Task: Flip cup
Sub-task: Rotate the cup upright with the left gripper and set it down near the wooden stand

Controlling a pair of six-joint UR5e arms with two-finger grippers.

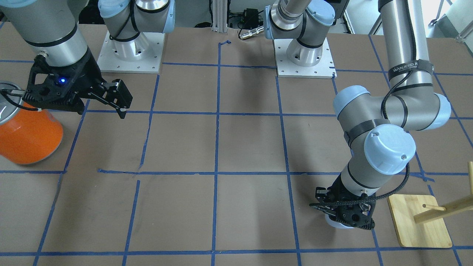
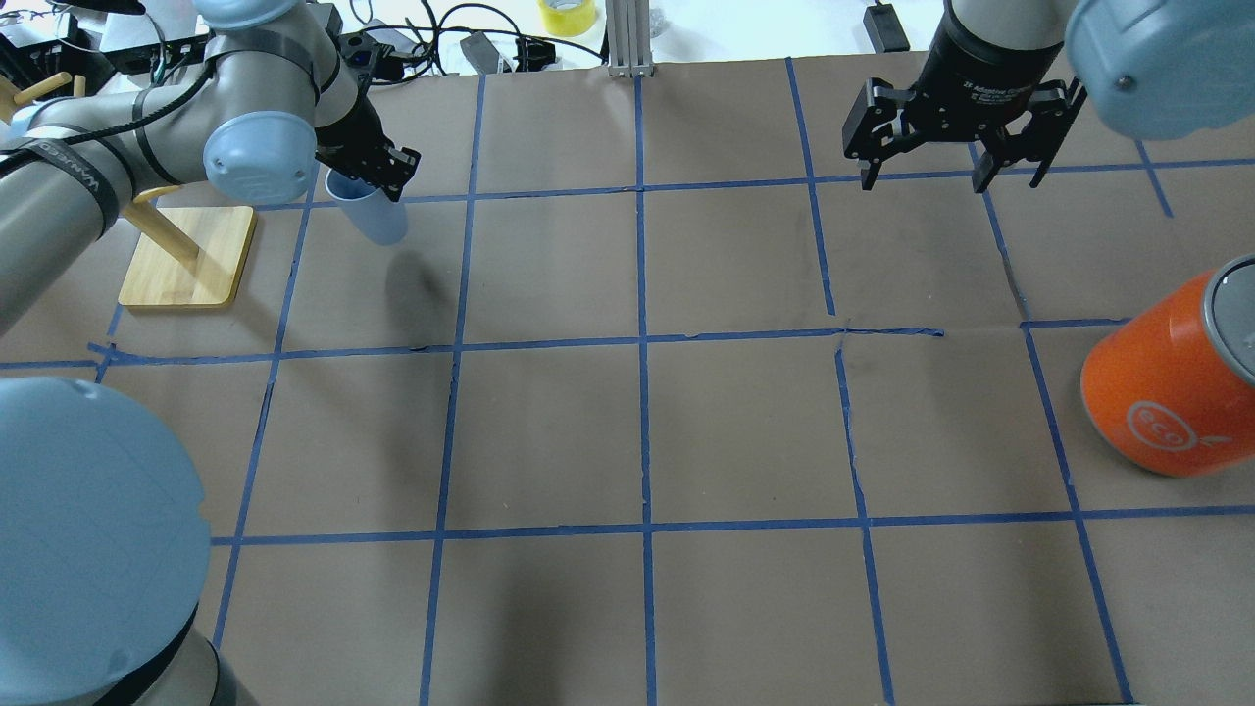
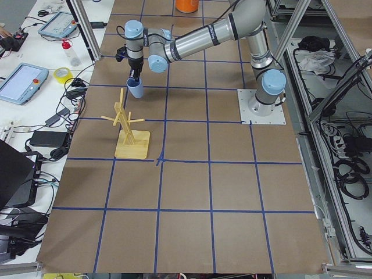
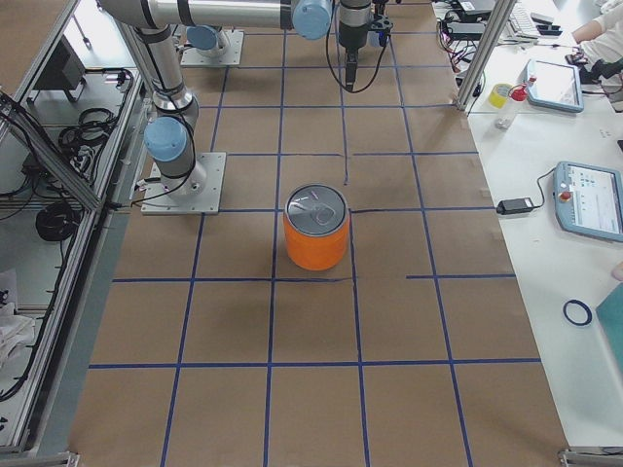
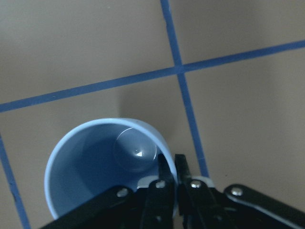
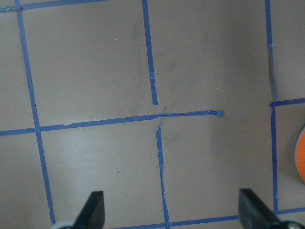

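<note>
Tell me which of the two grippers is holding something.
The left gripper: it pinches the rim of the pale blue cup, while the right gripper hangs open and empty.

Cup (image 2: 373,218) in left pincer (image 5: 170,164) just beside rack base (image 2: 186,257); can (image 2: 1167,382) well apart, near right pincer (image 2: 924,181).

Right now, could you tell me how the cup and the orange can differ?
The cup is small and pale blue; the orange can is far larger, silver-topped. The left tool pinches the cup's rim; the orange can stands free, the right tool open and apart from it. Both are upright.
</note>
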